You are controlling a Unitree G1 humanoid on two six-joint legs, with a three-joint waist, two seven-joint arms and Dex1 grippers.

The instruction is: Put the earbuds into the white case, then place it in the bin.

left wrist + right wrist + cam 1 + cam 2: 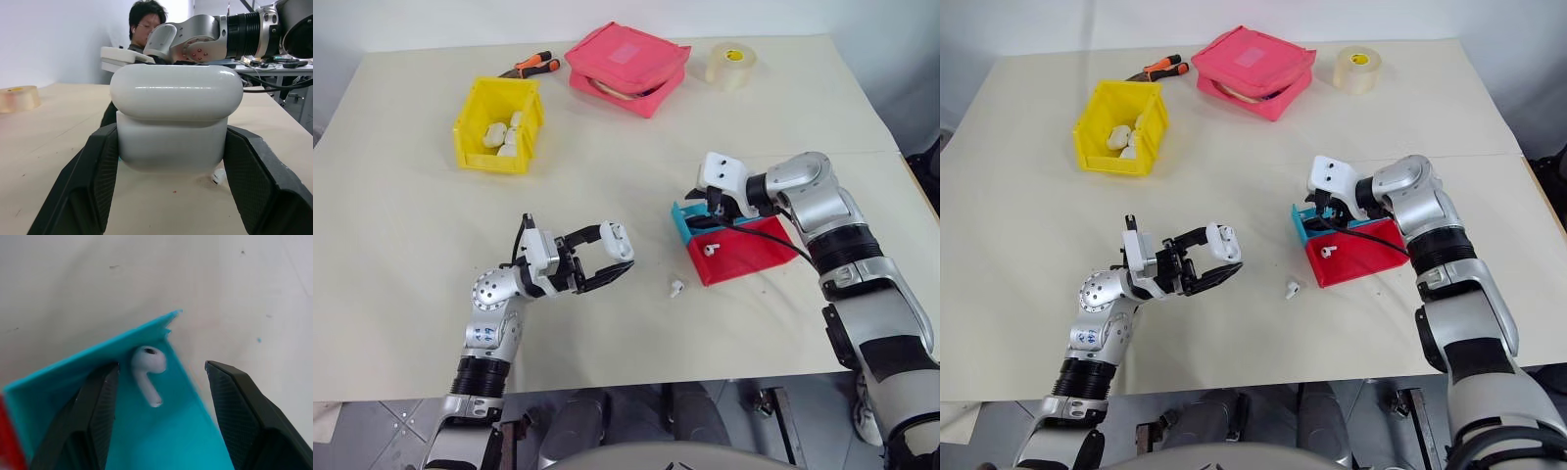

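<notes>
Closest to you, your left claw [619,257] is clamped on the white case [617,241], one black finger on each side, holding it above the worktop [401,294] with its lid up. In the left wrist view the case [173,117] sits squarely between the two fingers [98,171].

One earbud [676,288] lies loose on the worktop, between the held case and the red tray [744,257]. A second earbud [710,249] rests inside the red tray. Your right claw [713,210] stands open over the blue tray [683,217], which sits against the red tray's far-left side. In the right wrist view a third earbud [148,372] lies in the corner of the blue tray [166,440], head towards the corner, just beside one finger [95,406] and between the two spread fingers; you are not touching it.

The yellow bin [470,127] stands well away at the far left of the worktop with several white things in it. Beyond it lie orange-handled pliers [530,67], a pink pouch [628,67] and a roll of clear tape [731,66]. A person [146,22] sits to the right of the worktop.
</notes>
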